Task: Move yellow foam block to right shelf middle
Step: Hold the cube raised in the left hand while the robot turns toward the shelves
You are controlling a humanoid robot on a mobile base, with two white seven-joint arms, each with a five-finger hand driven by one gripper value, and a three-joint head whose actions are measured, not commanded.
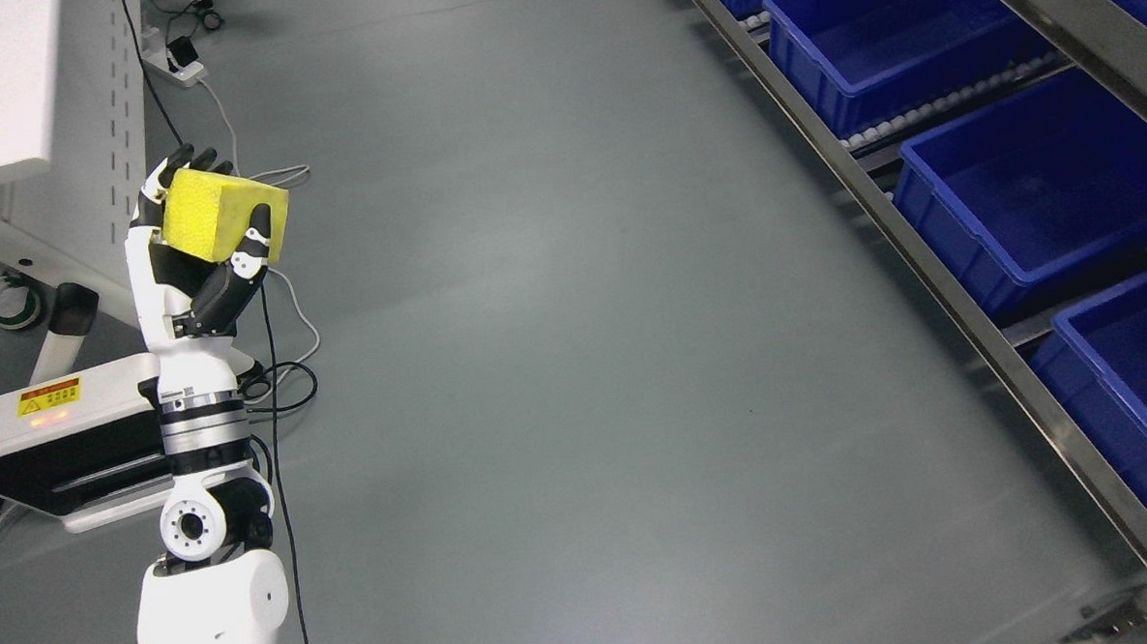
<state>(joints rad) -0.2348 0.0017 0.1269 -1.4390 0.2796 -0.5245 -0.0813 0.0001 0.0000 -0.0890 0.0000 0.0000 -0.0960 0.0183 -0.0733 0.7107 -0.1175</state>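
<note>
At the left of the room, the left hand (pixel 193 247) is raised, its fingers (pixel 258 229) grasping the yellow block (pixel 215 214). Pickup appears complete; transport and placement remain. The shelf (pixel 918 239) with blue bins (pixel 1032 186) stands well apart at the right. Open grey floor (pixel 575 361) lies between, unobstructed. Cables (pixel 285 373) trail near the arm.

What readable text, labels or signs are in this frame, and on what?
Yellow and red warning sticker on the white and black machine housing at lower left: print too small to read.
Yellow foam block in the left hand, blue plastic bins: no text visible.
</note>
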